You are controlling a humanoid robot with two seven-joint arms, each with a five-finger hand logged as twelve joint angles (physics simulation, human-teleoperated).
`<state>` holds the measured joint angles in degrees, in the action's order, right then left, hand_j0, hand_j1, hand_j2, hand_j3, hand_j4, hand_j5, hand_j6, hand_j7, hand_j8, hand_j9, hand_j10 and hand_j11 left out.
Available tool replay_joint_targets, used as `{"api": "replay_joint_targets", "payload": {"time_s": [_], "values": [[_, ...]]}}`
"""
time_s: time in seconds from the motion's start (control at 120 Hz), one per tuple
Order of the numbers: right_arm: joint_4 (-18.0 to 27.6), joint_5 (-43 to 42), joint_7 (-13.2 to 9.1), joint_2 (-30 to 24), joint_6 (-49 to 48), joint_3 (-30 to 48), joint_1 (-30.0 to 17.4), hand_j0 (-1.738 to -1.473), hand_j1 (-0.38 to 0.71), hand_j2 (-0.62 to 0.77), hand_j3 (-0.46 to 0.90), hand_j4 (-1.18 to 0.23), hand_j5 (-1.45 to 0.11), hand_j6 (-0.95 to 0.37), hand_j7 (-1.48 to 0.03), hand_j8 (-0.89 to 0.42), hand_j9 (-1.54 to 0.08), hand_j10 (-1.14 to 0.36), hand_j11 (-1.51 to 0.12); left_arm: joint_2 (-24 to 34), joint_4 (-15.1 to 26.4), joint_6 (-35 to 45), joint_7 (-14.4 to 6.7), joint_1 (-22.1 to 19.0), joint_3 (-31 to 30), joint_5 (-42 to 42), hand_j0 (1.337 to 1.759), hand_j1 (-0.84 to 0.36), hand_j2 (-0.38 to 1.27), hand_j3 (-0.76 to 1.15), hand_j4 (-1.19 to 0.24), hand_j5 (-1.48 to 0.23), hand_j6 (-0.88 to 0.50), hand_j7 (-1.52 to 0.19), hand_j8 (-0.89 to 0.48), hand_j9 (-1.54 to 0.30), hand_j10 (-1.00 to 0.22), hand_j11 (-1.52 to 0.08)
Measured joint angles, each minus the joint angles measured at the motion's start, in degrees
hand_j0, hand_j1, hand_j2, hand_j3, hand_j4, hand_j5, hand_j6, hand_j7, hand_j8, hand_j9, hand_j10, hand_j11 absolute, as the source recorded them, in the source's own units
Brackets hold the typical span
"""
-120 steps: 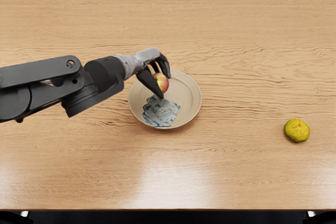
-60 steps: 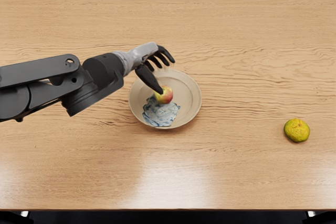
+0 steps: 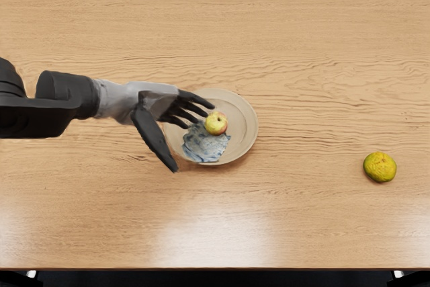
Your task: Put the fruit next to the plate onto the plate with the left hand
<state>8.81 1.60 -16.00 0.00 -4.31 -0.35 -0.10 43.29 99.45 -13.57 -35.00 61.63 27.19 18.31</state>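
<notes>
Left arm (image 3: 60, 99) entered from the picture's left edge and lay low over the wooden worktop (image 3: 302, 45). Left robot hand (image 3: 156, 107) was spread and held nothing: the dark fingers (image 3: 193, 105) fanned out over the left rim of the plate (image 3: 248, 124), and the thumb (image 3: 155, 141) pointed down-right, ending near the plate's lower left edge. The fingertips were near the apple (image 3: 216, 124) but apart from it. The apple, red and yellow, sat inside the plate at about its centre, stem end up. It sat at the upper edge of a blue-and-white patterned patch (image 3: 205, 146) on the plate's lower left part. A yellow-green citrus fruit (image 3: 379, 167) lay on the worktop well apart, to the right. Right arm not seen.
</notes>
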Motion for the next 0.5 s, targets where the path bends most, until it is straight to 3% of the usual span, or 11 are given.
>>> {"api": "replay_joint_targets", "payload": {"time_s": [0.108, 0.167, 0.217, 0.25, 0.342, 0.5], "values": [[0.04, 0.01, -0.01, 0.0, -0.04, 0.01, 0.13, -1.658, -0.35, 0.0, 0.0, 0.0, 0.0, 0.0, 0.0, 0.0, 0.0, 0.0, 0.0, 7.24, -3.37, -13.78, 0.0, -1.67, 4.68, -18.29, 1.658, 0.21, 0.03, 0.0, -0.12, -0.15, -0.12, -0.15, -0.12, -0.15, -0.12, -0.15], [0.06, 0.04, -0.03, 0.0, -0.1, 0.03, 0.18, -1.658, -0.35, 0.0, 0.0, 0.0, 0.0, 0.0, 0.0, 0.0, 0.0, 0.0, 0.0, 8.66, -6.58, -17.07, 0.0, -4.69, 5.78, -26.62, 1.658, 0.24, 0.02, 0.0, -0.09, -0.12, -0.09, -0.12, -0.09, -0.12, -0.09, -0.12], [0.06, 0.05, -0.03, 0.0, -0.13, 0.03, 0.21, -1.658, -0.35, 0.0, 0.0, 0.0, 0.0, 0.0, 0.0, 0.0, 0.0, 0.0, 0.0, 12.48, -8.88, -18.74, 0.0, -9.97, 6.34, -32.92, 1.658, 0.26, 0.02, 0.0, -0.08, -0.1, -0.08, -0.1, -0.08, -0.1, -0.08, -0.1], [0.06, 0.06, -0.02, 0.0, -0.14, 0.03, 0.23, -1.658, -0.35, 0.0, 0.0, 0.0, 0.0, 0.0, 0.0, 0.0, 0.0, 0.0, 0.0, 13.91, -10.33, -19.5, 0.0, -10.9, 6.5, -36.41, 1.658, 0.27, 0.02, 0.0, -0.07, -0.09, -0.07, -0.09, -0.07, -0.09, -0.07, -0.09], [0.1, 0.03, -0.05, 0.0, -0.16, 0.02, 0.26, -1.658, -0.35, 0.0, 0.0, 0.0, 0.0, 0.0, 0.0, 0.0, 0.0, 0.0, 0.0, 18.95, -13.26, -20.65, 0.0, -12.25, 6.53, -41.58, 1.658, 0.29, 0.01, 0.0, -0.05, -0.07, -0.05, -0.07, -0.05, -0.07, -0.05, -0.07], [0.14, -0.01, -0.05, 0.0, -0.11, 0.0, 0.52, -1.658, -0.35, 0.0, 0.0, 0.0, 0.0, 0.0, 0.0, 0.0, 0.0, 0.0, 0.0, 21.11, -17.94, -21.31, 0.0, -13.69, 6.45, -44.09, 1.658, 0.31, 0.01, 0.0, -0.03, -0.04, -0.03, -0.04, -0.03, -0.04, -0.03, -0.04]]}}
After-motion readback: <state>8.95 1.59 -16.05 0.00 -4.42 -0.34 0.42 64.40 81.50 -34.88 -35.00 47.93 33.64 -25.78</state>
